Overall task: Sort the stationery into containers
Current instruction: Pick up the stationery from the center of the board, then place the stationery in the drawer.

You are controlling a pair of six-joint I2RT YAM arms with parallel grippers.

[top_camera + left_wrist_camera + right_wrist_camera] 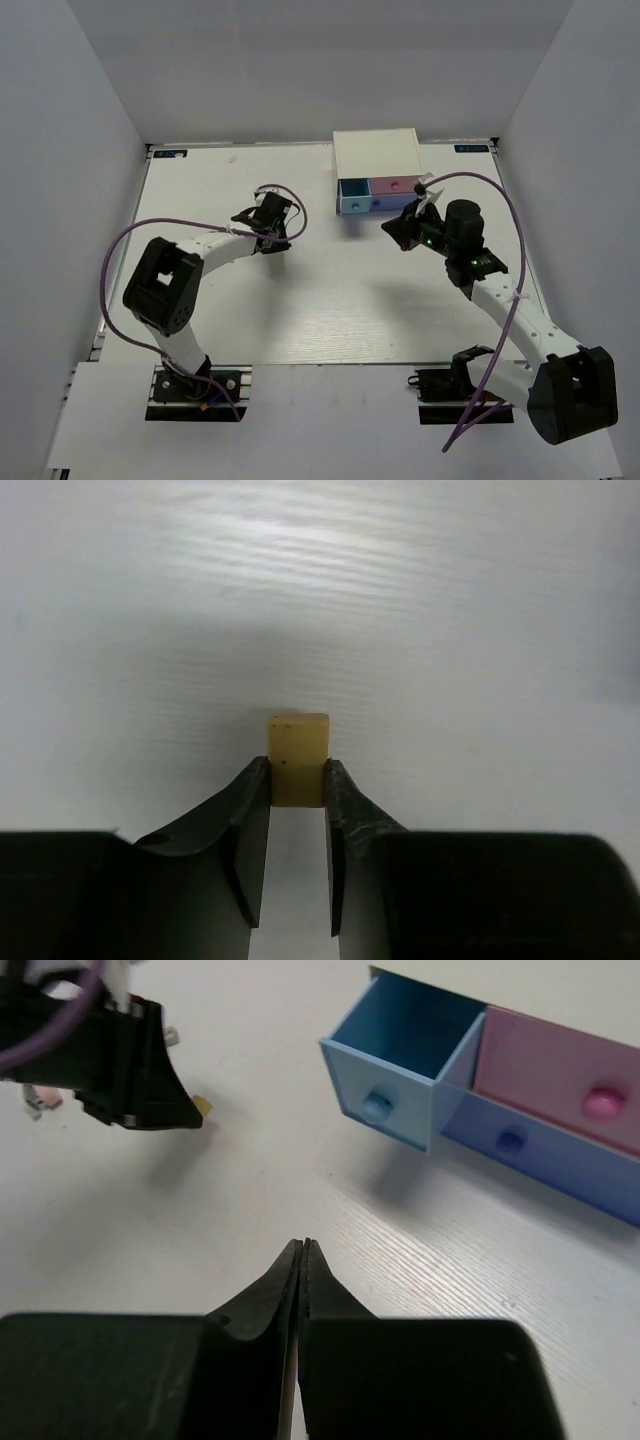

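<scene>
My left gripper (298, 780) is shut on the tiny tan eraser block (298, 752) and holds it at its fingertips just above the white table. In the top view the left gripper (272, 238) is left of the white drawer box (376, 155). The small blue drawer (395, 1060) is pulled open and what shows of its inside is bare. The pink drawer (560, 1075) and the wide blue-purple drawer (570, 1165) are shut. My right gripper (304, 1247) is shut and empty, in front of the drawers. No markers are in view.
The left gripper's black body (120, 1055) shows in the right wrist view, with the tan block (206, 1110) at its tip. Grey walls surround the white table (330, 300). Purple cables loop over both arms.
</scene>
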